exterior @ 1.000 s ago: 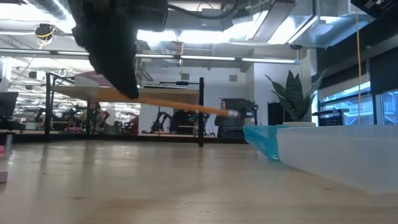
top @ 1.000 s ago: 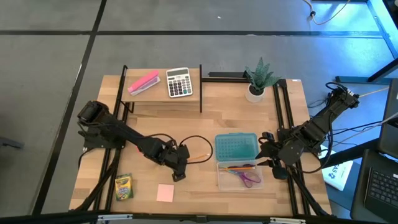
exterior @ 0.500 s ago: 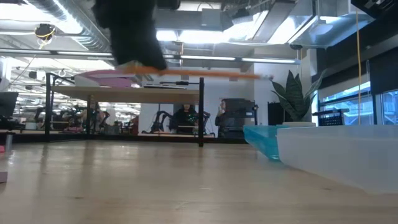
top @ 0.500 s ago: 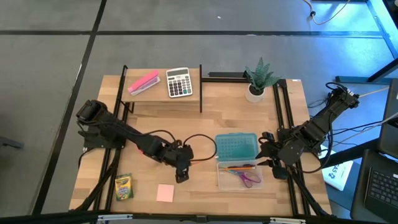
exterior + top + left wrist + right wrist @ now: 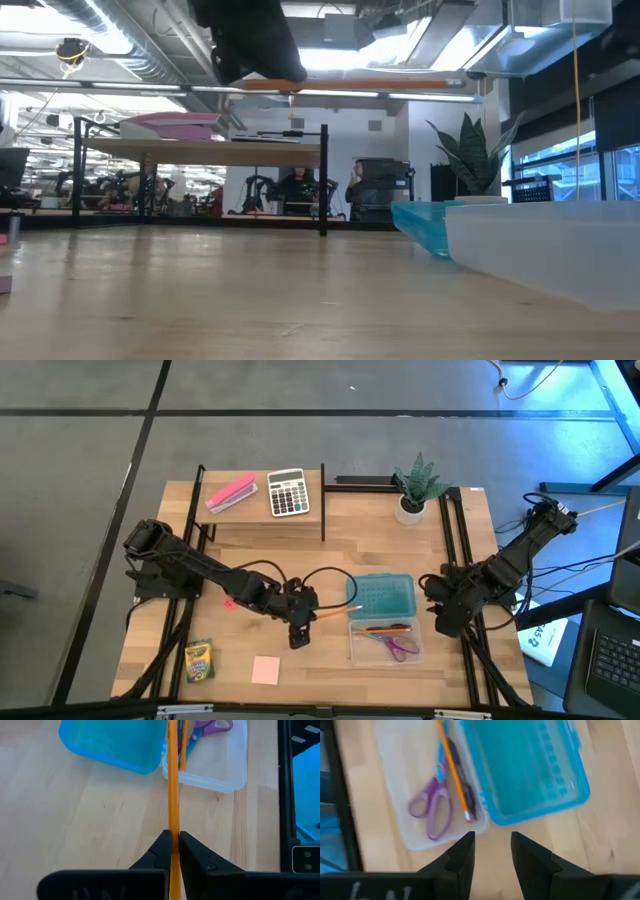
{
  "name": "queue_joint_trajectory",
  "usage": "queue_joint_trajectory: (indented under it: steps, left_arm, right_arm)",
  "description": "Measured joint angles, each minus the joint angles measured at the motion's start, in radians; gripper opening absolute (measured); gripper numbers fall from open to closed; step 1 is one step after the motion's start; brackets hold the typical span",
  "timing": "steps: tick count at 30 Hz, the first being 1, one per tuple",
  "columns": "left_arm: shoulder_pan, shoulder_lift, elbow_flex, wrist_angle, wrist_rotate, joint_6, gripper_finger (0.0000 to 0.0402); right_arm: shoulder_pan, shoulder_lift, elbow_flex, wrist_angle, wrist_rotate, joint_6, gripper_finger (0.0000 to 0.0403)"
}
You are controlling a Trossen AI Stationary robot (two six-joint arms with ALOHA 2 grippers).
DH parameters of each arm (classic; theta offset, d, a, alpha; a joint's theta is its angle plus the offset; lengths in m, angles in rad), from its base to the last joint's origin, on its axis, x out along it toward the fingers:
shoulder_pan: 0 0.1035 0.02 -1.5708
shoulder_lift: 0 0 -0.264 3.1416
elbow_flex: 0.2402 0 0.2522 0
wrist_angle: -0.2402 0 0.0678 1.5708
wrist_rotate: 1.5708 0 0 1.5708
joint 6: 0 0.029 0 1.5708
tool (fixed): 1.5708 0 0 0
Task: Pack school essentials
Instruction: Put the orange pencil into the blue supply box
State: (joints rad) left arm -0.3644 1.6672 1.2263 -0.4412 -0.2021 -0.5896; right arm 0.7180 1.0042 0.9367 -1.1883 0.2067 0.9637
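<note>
Now the orange pencil (image 5: 173, 795) is a long, thin, straight stick, held level above the desk (image 5: 330, 560) near its middle, its far end reaching over the edge of the clear case (image 5: 385, 640). That case lies open on the desk, its blue lid (image 5: 380, 597) flat beside the clear tray. Inside the tray I see the purple-handled scissors (image 5: 431, 812), a second orange pencil (image 5: 454, 772) and a dark pen-like stick beside it.

Near the front of the desk, on my left side, the yellow-green crayon box (image 5: 199, 659) lies flat, and the square pink notepad (image 5: 266, 670) lies just beside it, both well apart from the case. A tiny red piece (image 5: 228, 602) sits on the wood close under my left arm. At the back, a raised shelf (image 5: 262, 515) carries a pink block (image 5: 230, 492) and a grey-white calculator (image 5: 288, 492); a small potted plant (image 5: 416, 485) stands farther along the back.

My left pincer (image 5: 172, 841) is clamped tight on the pencil, fingers pressed against it from both sides, raised well off the wood just beside the case. My right pincer (image 5: 492, 841) hovers over the case with its fingers parted and nothing between them.
</note>
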Motion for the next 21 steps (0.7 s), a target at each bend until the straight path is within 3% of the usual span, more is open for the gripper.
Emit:
queue_joint_trajectory:
  steps: [10, 21]
  left_arm:
    - [0.0, 0.0, 0.0, 0.001, 0.0, 0.0, 0.0014]
    - [0.0, 0.0, 0.0, 0.001, -0.015, 0.0, 0.0014]
  right_arm:
    - [0.0, 0.001, -0.192, 0.044, -0.103, 0.105, 0.0129]
    - [-0.001, 0.001, -0.425, 0.375, -0.165, 0.089, 0.0129]
